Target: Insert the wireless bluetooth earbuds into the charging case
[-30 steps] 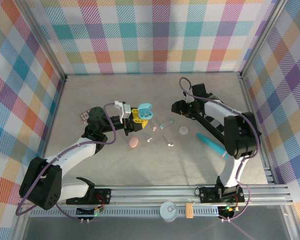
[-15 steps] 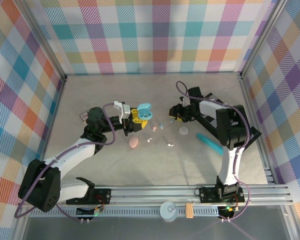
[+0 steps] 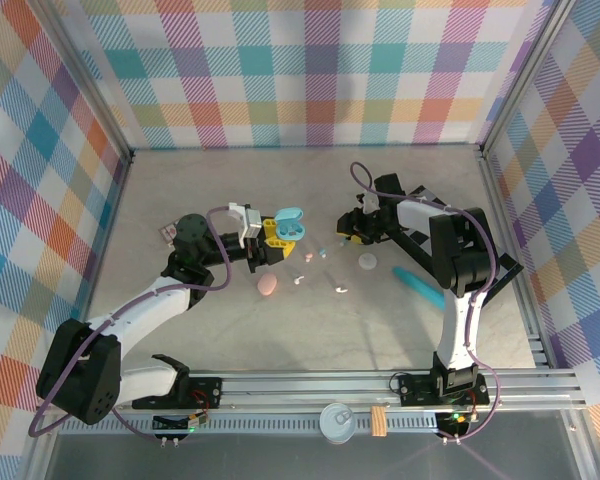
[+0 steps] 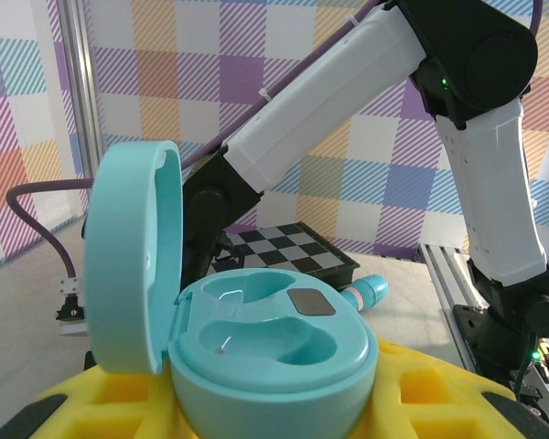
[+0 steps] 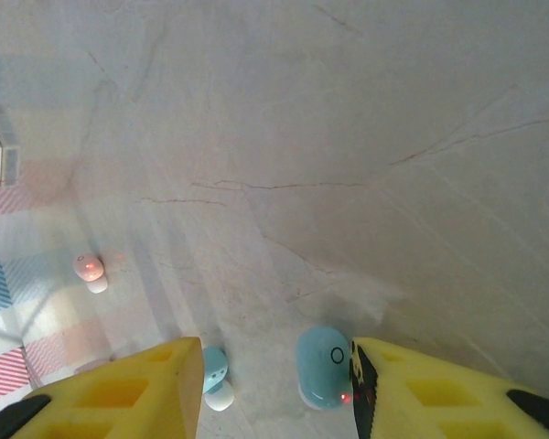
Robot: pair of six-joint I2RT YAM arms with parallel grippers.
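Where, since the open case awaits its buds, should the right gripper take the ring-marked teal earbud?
Probably pinch the teal earbud across its rounded body, coming straight down: it lies flat on the table between the right gripper's open fingers, close against one.

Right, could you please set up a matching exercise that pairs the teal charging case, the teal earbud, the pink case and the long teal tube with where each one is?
Things:
1. teal charging case
2. teal earbud
3. pink case
4. long teal tube

Places:
A. on the table, rightmost of the four
B. on the table, between the right end effector's fingers
C. held in the left end effector, lid open
D. on the table, close beside the left end effector

Pairs: 1-C, 2-B, 3-D, 4-A.
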